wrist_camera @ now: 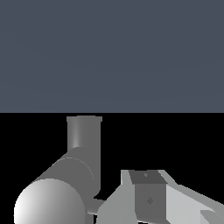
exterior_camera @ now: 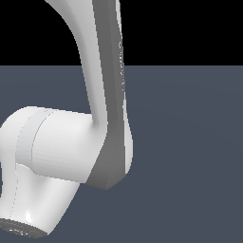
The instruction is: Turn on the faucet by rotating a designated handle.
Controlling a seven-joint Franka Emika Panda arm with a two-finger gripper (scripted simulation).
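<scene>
Faucet: cannot be identified with certainty. In the wrist view a dull-grey tube stands upright and joins a thicker round-ended cylinder very near the lens. I judge this to be part of the faucet seen close up. The exterior view shows none of it.
Handle: not clearly visible. A thin flat grey sliver sits low between the cylinder and the blocky piece beside it, but it is too small and too cut off to call the lever.
Tool: a blocky grey-and-white piece at the edge of the wrist view is probably part of it, just beside the grey cylinder. Whether its jaws are apart or together cannot be told.
Arm: the white arm fills the exterior view's left and centre and hides whatever lies behind it.
Surroundings: a plain grey-blue surface under a black backdrop.
Step in hand: likely the approach to the lever.
Doing it well: find the lever first, meet it near its free end, push sideways along its arc, and avoid bumping the spout.
</scene>
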